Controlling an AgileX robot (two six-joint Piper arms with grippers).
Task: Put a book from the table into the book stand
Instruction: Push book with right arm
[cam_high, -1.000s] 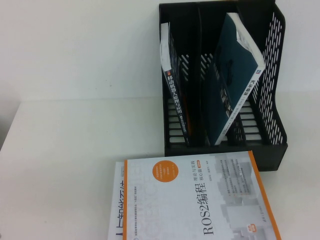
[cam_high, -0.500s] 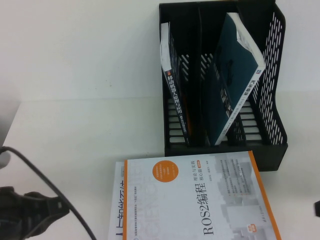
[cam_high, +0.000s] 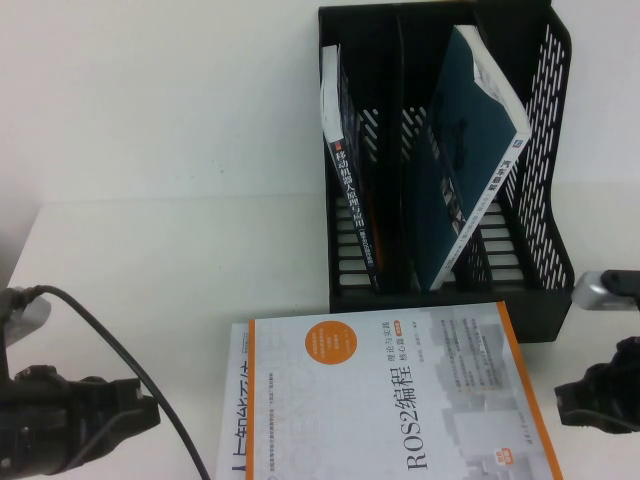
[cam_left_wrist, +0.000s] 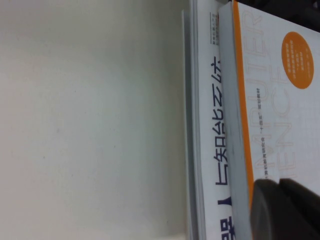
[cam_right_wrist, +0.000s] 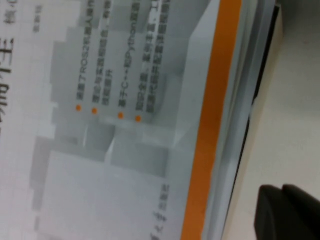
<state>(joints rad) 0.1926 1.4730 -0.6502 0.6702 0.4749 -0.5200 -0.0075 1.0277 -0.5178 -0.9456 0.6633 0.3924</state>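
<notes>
A white and orange ROS2 book (cam_high: 400, 400) lies flat on top of another white book (cam_high: 235, 440) at the table's front middle. The black book stand (cam_high: 555, 250) stands behind them, holding a dark book (cam_high: 350, 190) in its left slot and a teal book (cam_high: 465, 150) leaning in the middle. My left gripper (cam_high: 148, 410) is shut and empty, low beside the stack's left edge. My right gripper (cam_high: 562, 395) is shut and empty, just off the stack's right edge. The left wrist view shows both books (cam_left_wrist: 285, 115) (cam_left_wrist: 210, 125) past my left gripper (cam_left_wrist: 280, 186). The right wrist view shows the top book's orange edge (cam_right_wrist: 210, 125) beside my right gripper (cam_right_wrist: 282, 192).
The white table (cam_high: 170, 280) stretches to the left of the stand and the stack. The stand's right slot (cam_high: 520, 200) holds no book. The left arm's black cable (cam_high: 120, 360) arcs over the table's front left.
Both arms have come into view. The left gripper has moved in from the bottom left towards the stack. The right gripper has come in from the right edge. The books have not moved.
</notes>
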